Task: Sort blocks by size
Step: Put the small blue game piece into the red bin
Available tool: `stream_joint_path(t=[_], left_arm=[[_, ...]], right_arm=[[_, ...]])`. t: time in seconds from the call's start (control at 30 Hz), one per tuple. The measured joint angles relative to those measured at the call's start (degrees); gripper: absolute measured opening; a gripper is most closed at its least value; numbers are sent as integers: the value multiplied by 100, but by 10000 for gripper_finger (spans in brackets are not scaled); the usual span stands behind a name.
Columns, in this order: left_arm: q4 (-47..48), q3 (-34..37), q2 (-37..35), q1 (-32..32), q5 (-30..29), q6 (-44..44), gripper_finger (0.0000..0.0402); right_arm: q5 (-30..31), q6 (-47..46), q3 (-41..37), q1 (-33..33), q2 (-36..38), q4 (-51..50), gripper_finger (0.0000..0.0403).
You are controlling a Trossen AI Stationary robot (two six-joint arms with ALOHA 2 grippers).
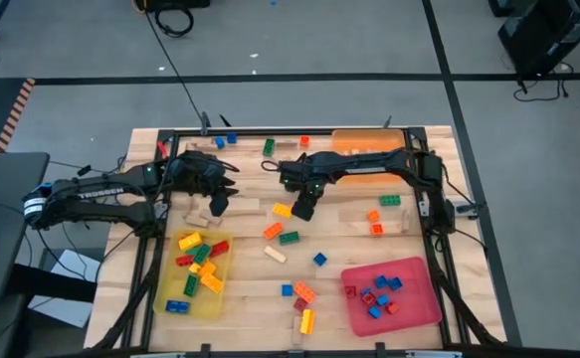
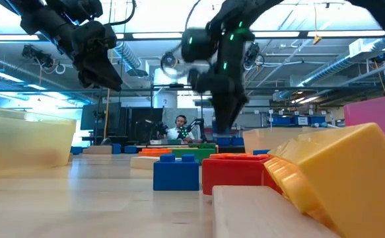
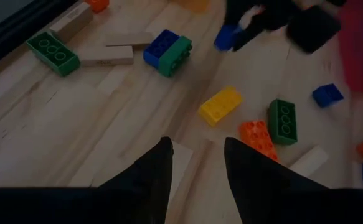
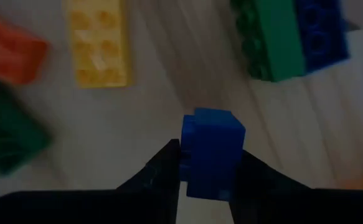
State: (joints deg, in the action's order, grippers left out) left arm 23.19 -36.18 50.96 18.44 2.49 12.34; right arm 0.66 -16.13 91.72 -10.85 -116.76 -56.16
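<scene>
Right gripper (image 4: 207, 163) pinches a small blue block (image 4: 211, 151) between its two dark fingers, seen plainly in the right wrist view; in the high view this gripper (image 1: 304, 207) sits at the centre of the frame, just right of a yellow block (image 1: 282, 210). Left gripper (image 1: 217, 202) hangs left of centre in the high view, above tan wooden pieces (image 1: 202, 215), and the left wrist view shows its fingers (image 3: 150, 177) spread apart with nothing between them.

Largest on the table (image 1: 359, 249) are the trays: a red tray (image 1: 414, 303) at lower right holding small blue and red blocks, a yellow tray (image 1: 185, 290) at lower left holding yellow, red, green and blue blocks, and an orange tray (image 1: 354, 139) at upper centre-right, partly under the right arm.

Loose blocks lie between them: a green block (image 1: 289, 238) and an orange block (image 1: 272, 231) just below centre, a blue-and-green stacked block (image 4: 290, 37) near the pinched one, and a small blue block (image 1: 319, 260) lower down.
</scene>
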Motion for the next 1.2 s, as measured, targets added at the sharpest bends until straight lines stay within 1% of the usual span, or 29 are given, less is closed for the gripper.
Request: stream_joint_path(t=[0.07, 0.2, 0.3, 0.37, 0.47, 0.57, 0.67, 0.8, 0.97, 1.07, 1.2], left_arm=[[-95, 0, 4, 0, -51, -4, 153], [-350, 0, 4, 0, -176, -8, 153], [-538, 0, 4, 0, -182, -7, 153], [-658, 0, 4, 0, -182, -7, 153], [-815, 0, 4, -1, -182, -7, 153], [-919, -2, 4, -4, -182, -7, 153], [-917, -2, 4, -6, -182, -7, 153], [-911, -2, 4, -7, -182, -7, 153], [-916, -2, 4, -7, -182, -7, 153], [-919, -2, 4, -7, -182, -7, 154], [-974, -2, 4, -7, -182, -7, 154]], right_arm=[[33, -323, 0, 107, 295, -81, 105], [85, -1269, 0, 458, 989, -202, 105], [440, -2139, 1, 860, 1524, -415, 105], [678, -2771, 5, 1186, 1857, -728, 105], [885, -3864, 11, 1740, 2167, -1391, 105], [931, -5092, 11, 2407, 2324, -2060, 106], [913, -6227, 7, 3113, 2315, -2552, 107], [695, -7397, -155, 3937, 2227, -2663, 107], [127, -8597, -607, 4719, 2220, -2661, 107], [-397, -8951, -950, 5089, 2222, -2545, 107], [-1053, -8957, -1503, 5431, 2218, -1921, 107]])
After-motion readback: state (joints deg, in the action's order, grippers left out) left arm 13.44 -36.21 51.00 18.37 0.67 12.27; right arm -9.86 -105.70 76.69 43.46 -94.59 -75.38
